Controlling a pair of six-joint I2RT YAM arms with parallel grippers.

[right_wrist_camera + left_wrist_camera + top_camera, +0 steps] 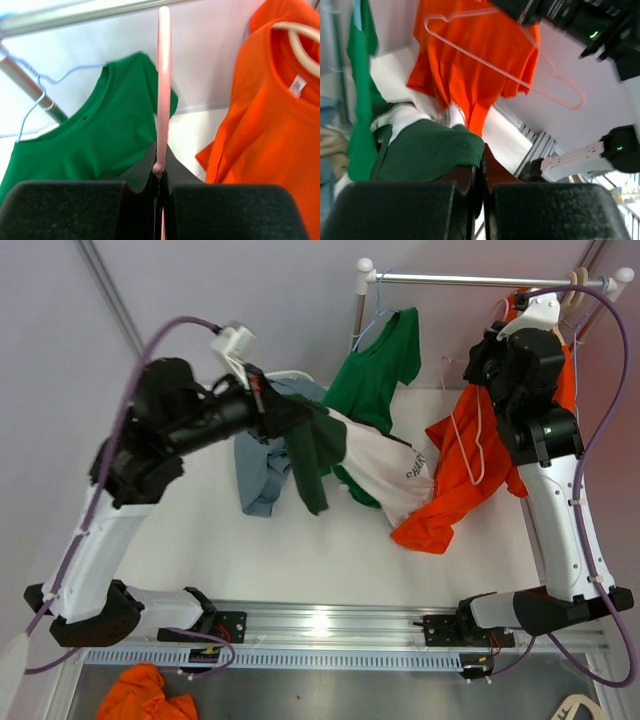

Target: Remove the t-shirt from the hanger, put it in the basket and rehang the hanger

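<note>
**Currently both end effectors clenched, one on cloth and one on a hanger**

The left end effector [268,405] [481,165] is seen clamped tight on a fold of the dark green and white t-shirt [375,455] [430,150]. The cloth is bunched over its fingers in the left wrist view. From that grip the garment is held up above the table [200,540] and stretched rightward. Its white part, printed with lettering, is draped down towards the orange t-shirt [450,500] [510,50].

The right end effector [488,358] [158,172] is closed on the thin bar of the pink hanger [455,425] [162,75], which is pinched between the pads. The hanger is held raised in front of the orange t-shirt, with its hook dangling free. No cloth is threaded on this hanger.

Beyond the right end effector, a bright green t-shirt [380,370] [100,135] is hung by a blue wire hanger [35,95] from the metal rail [470,280].

Beside the left end effector, a blue-grey garment [258,475] is seen lying on the table, partly under the dark green cloth.
</note>
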